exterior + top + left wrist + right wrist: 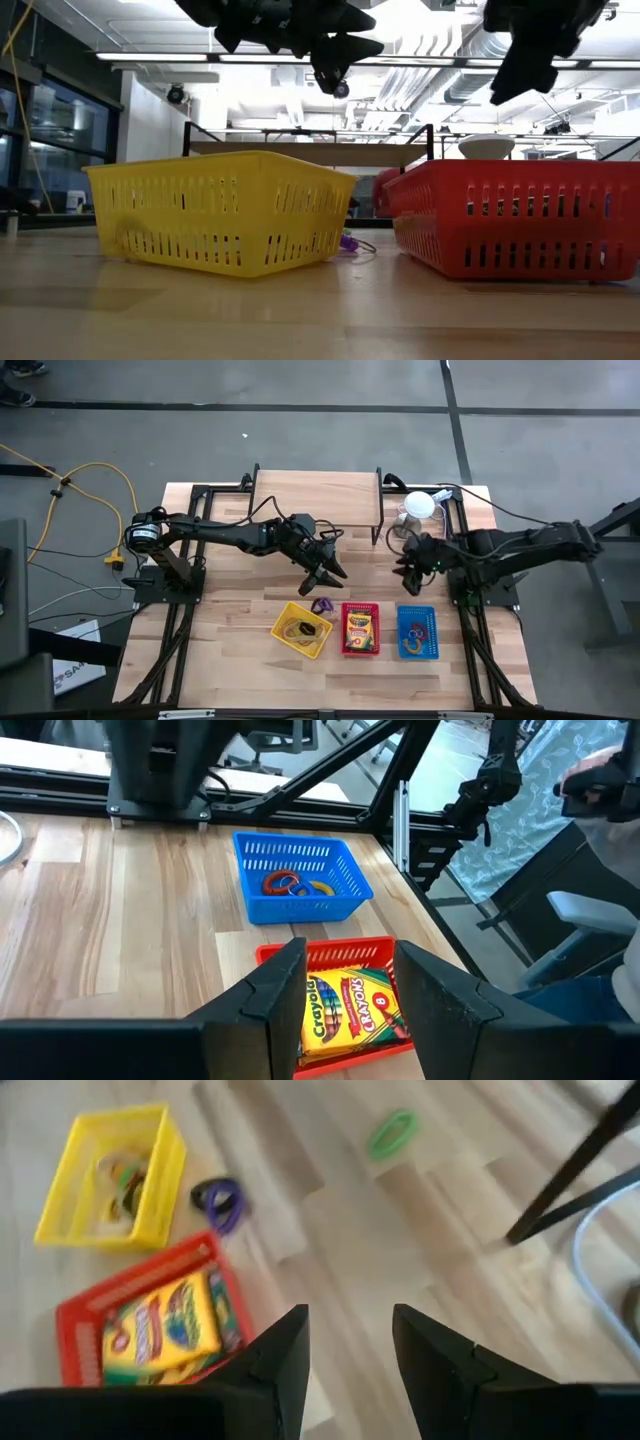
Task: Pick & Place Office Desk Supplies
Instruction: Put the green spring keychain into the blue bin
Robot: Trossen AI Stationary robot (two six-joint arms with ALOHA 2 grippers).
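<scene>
Three small baskets stand in a row near the table's near edge: a yellow basket (302, 629) with rubber-band loops (118, 1178), a red basket (360, 628) with crayon boxes (345, 1005), and a blue basket (416, 631) with coloured rings (292, 884). A purple ring (218, 1202) lies on the wood between the yellow and red baskets. A green loop (392, 1132) lies flat farther back. My left gripper (325, 570) hangs open and empty above the table behind the yellow and red baskets. My right gripper (410, 575) hangs open and empty behind the blue basket.
A raised wooden shelf on a black frame (315, 500) stands at the far edge, with a white dome on a metal base (418, 510) to its right. A black frame leg (570, 1175) shows near the right gripper. A person (610, 800) is beyond the table's near edge.
</scene>
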